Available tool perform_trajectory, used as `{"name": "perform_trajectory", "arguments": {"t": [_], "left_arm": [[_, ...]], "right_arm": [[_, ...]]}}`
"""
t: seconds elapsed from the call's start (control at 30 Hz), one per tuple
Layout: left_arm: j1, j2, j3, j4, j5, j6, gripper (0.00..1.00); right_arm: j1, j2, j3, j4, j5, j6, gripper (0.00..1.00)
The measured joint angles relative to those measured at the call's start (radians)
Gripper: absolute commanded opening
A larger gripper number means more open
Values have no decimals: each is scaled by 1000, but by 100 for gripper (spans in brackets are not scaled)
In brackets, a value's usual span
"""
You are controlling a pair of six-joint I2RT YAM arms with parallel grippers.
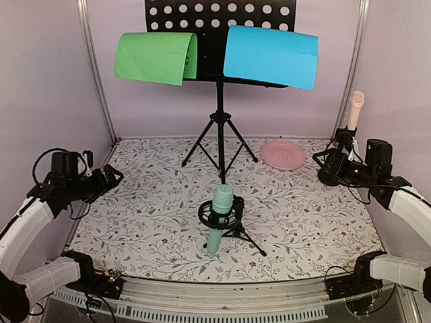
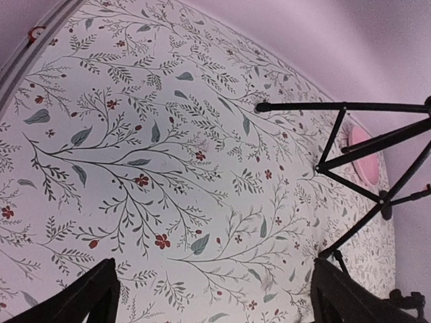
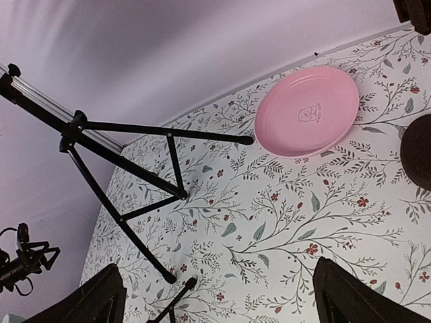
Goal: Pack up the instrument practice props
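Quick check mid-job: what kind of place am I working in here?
Probably a staged robot test booth: plain lilac walls, a floral-print tabletop, and a black perforated music rack on tripod legs.

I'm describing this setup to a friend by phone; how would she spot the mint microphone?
Find the tall black music stand at the back of the flowered table, then come straight forward. The mint microphone leans there in a small black tripod holder; the other microphone is peachy cream and stands at the far right.
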Motion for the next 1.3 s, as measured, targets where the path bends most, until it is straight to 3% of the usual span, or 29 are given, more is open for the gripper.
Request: {"name": "perform_trajectory", "arguments": {"t": [0.27,0.47,0.73,1.03,1.3], "left_arm": [[-201,67,0,4,4,31,99],[-327,131,67,-51,-56,67,99],[-374,177,108,-109,-145,127,99],[-390,145,82,-114,-193,144,99],[-391,143,82,-112,-206,144,99]], "right_arm": [[18,-61,-8,-6,-129,-83,99],[153,-47,-22,-16,-183,-244,99],[291,-5,-80,48,-190,-381,99],[362,-3,-166,135,-228,-639,99],[496,186,-147,226,-237,-743,99]]}}
